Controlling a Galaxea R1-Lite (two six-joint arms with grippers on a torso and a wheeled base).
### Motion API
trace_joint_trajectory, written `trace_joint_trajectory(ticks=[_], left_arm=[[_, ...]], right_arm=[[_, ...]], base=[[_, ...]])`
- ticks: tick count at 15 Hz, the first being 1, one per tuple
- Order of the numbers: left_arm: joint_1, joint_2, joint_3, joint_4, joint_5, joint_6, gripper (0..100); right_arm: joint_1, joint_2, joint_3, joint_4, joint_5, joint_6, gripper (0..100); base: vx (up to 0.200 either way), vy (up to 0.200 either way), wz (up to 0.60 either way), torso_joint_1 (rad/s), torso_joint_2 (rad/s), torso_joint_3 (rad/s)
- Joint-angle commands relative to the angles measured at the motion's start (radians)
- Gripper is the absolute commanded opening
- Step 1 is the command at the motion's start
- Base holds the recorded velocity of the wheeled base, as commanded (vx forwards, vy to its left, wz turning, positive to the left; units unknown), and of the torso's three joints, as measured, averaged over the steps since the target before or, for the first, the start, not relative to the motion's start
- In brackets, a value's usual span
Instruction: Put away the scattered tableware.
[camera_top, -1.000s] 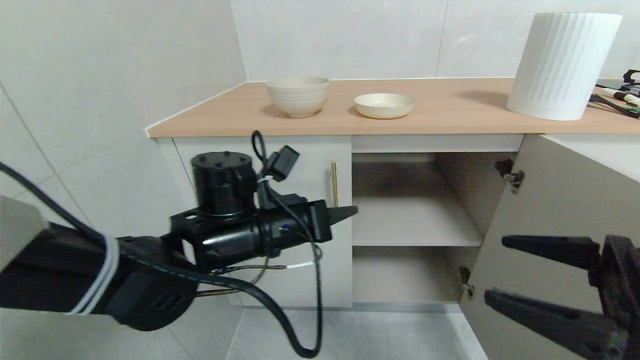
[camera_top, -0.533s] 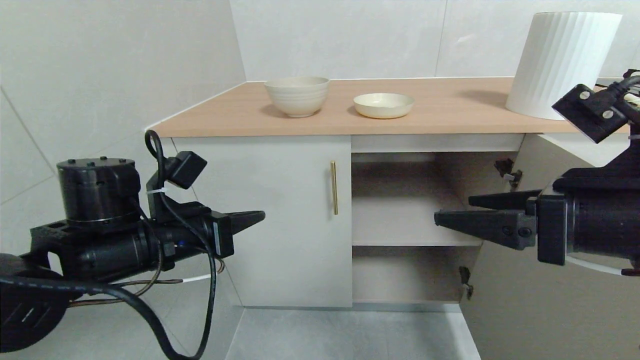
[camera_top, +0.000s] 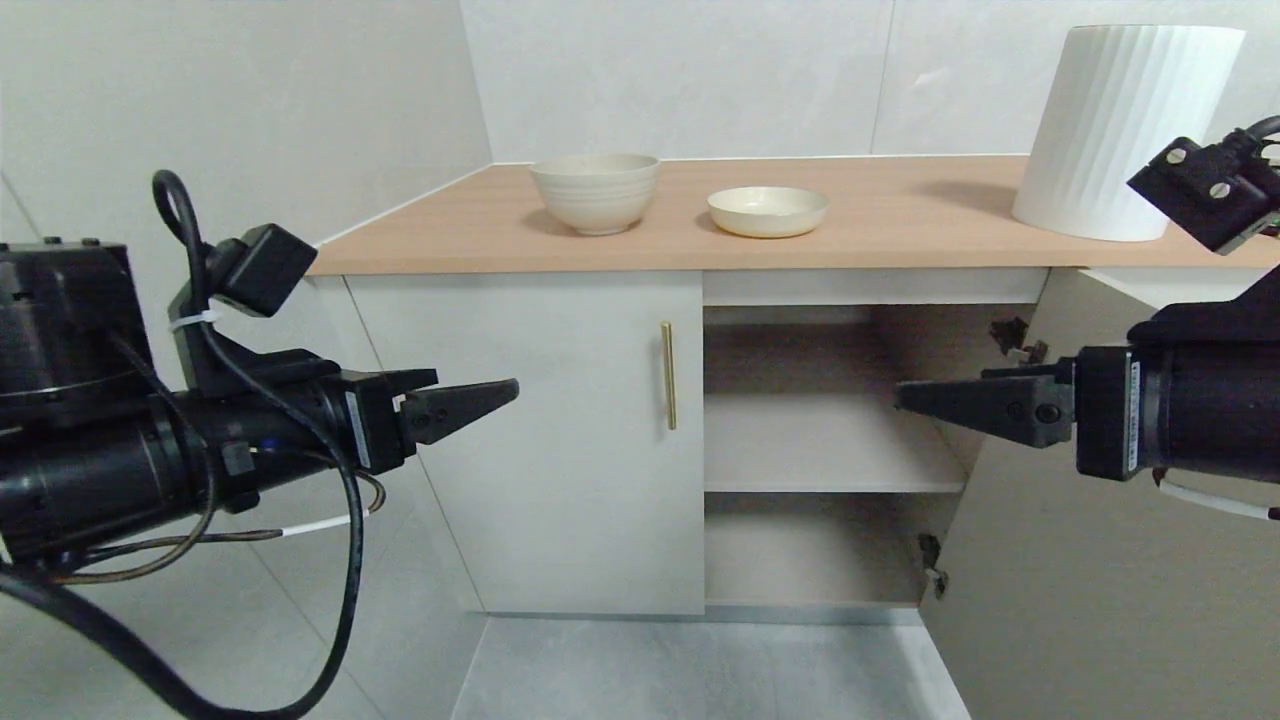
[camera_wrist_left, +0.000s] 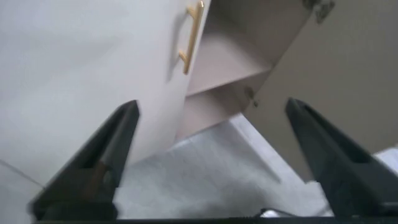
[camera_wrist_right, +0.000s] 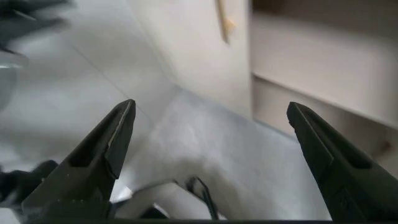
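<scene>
"Black left gripper (camera_top: 508, 386), how does it stand?"

"Level in front of the shut cabinet door (camera_top: 560, 440), short of its brass handle (camera_top: 668, 375). Its wrist view shows the jaws spread wide with nothing between them."

"And the tableware?"

"Up on the wooden countertop (camera_top: 900, 235). A ribbed beige bowl (camera_top: 595, 192) sits toward the corner. A shallow cream dish (camera_top: 767, 211) is near it on the right, not touching. Both are upright."

"Farther right?"

"The open compartment (camera_top: 800, 350) with its shelf (camera_top: 820, 440). Then the right gripper (camera_top: 900, 397), at shelf height before the swung-out door (camera_top: 1100, 580), jaws equally wide, holding nothing. A tall white ribbed cylinder (camera_top: 1125, 130) stands on the countertop above it."
</scene>
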Motion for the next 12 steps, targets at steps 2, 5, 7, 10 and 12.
trace_joint_trajectory(ticks=[2, 5, 7, 10, 12], left_arm=[[-0.003, -0.056, -0.025, 0.024, 0.005, -0.001, 100], [-0.017, -0.056, -0.022, 0.024, 0.007, -0.001, 100], [-0.023, -0.07, -0.02, 0.027, 0.007, -0.001, 100], [-0.023, -0.092, -0.019, 0.027, 0.005, -0.001, 100], [-0.022, -0.102, -0.02, 0.027, 0.005, -0.001, 100]], right_arm=[[-0.009, -0.01, -0.046, 0.032, -0.014, 0.0, 100], [-0.011, -0.012, -0.046, 0.033, -0.014, 0.0, 100], [-0.011, -0.012, -0.046, 0.033, -0.014, 0.0, 100], [-0.011, -0.01, -0.044, 0.033, -0.012, 0.0, 100], [-0.009, -0.012, -0.044, 0.033, -0.011, 0.0, 100]], base=[[0.0, 0.0, 0.0, 0.0, 0.0, 0.0], [0.0, 0.0, 0.0, 0.0, 0.0, 0.0], [0.0, 0.0, 0.0, 0.0, 0.0, 0.0], [0.133, 0.0, 0.0, 0.0, 0.0, 0.002], [0.2, 0.0, 0.0, 0.002, 0.0, 0.005]])
